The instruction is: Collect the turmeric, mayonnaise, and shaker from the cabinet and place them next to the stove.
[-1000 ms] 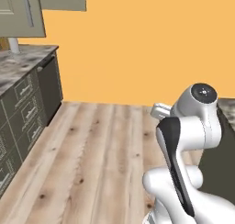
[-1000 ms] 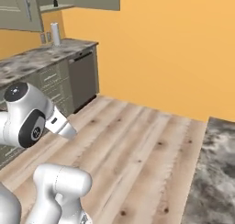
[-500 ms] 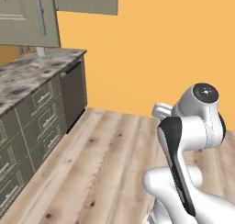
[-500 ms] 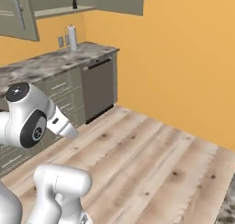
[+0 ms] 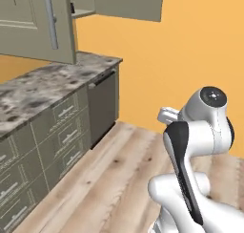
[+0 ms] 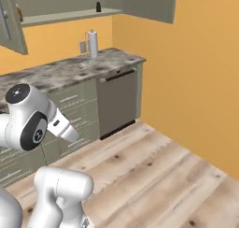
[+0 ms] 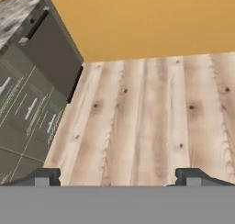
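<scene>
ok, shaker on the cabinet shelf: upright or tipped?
Upright. In the right base view the shaker stands on the cabinet shelf with its narrower top pointing up; it is too small to tell more.

Wall (image 6: pixel 196 68): flat orange. Floor (image 7: pixel 151 117): pale wood planks, brown knots and grain streaks. Countertop (image 5: pixel 43 91): mottled grey-and-white stone pattern. Base drawers (image 5: pixel 43 146): grey-green, lighter bar handles. Dishwasher front (image 6: pixel 116 103): darker grey panel. Cabinet (image 6: pixel 70 7): grey-beige, door and shelf same tone. Shaker (image 6: pixel 98 7): black, on the shelf. Jar (image 6: pixel 18 12) at the shelf's left end: amber-brown. Paper-towel holder (image 6: pixel 93 44): white roll, steel-grey top. Gripper (image 7: pixel 117 177): dark grey finger tips.
</scene>
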### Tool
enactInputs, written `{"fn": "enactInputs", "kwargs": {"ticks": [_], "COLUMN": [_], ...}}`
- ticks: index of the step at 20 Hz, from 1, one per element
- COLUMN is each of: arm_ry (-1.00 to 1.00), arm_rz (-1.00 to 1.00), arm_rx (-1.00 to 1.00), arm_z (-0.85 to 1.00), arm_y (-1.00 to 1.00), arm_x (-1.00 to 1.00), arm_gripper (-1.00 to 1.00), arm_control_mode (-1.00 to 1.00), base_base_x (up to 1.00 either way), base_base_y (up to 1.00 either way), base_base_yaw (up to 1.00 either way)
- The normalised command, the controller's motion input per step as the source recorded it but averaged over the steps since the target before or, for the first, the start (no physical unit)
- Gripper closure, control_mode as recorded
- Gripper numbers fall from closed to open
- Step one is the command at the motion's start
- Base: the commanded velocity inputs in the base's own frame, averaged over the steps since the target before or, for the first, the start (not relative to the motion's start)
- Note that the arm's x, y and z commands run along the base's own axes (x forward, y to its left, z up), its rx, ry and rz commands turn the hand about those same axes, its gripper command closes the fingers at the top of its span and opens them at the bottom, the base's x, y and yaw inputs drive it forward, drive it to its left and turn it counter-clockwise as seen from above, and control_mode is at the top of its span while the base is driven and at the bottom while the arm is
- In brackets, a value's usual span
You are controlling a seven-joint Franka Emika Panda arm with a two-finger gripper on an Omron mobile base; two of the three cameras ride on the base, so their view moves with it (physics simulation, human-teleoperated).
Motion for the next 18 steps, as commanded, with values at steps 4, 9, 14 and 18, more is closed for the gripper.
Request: {"fn": "enactInputs", "kwargs": {"ticks": [4, 9, 14, 18], "arm_ry": [0.0, 0.0, 0.0, 0.0], "arm_rz": [0.0, 0.0, 0.0, 0.0], "arm_rx": [0.0, 0.0, 0.0, 0.0], "arm_z": [0.0, 0.0, 0.0, 0.0], "arm_y": [0.0, 0.0, 0.0, 0.0], "arm_x": [0.0, 0.0, 0.0, 0.0], "arm_gripper": [-1.0, -1.0, -1.0, -1.0], "arm_control_mode": [1.0, 1.0, 1.0, 1.0], "base_base_x": [1.0, 1.0, 1.0, 1.0], "base_base_y": [-0.21, -0.23, -0.17, -0.12], "base_base_yaw": [0.4, 0.42, 0.44, 0.46]}}
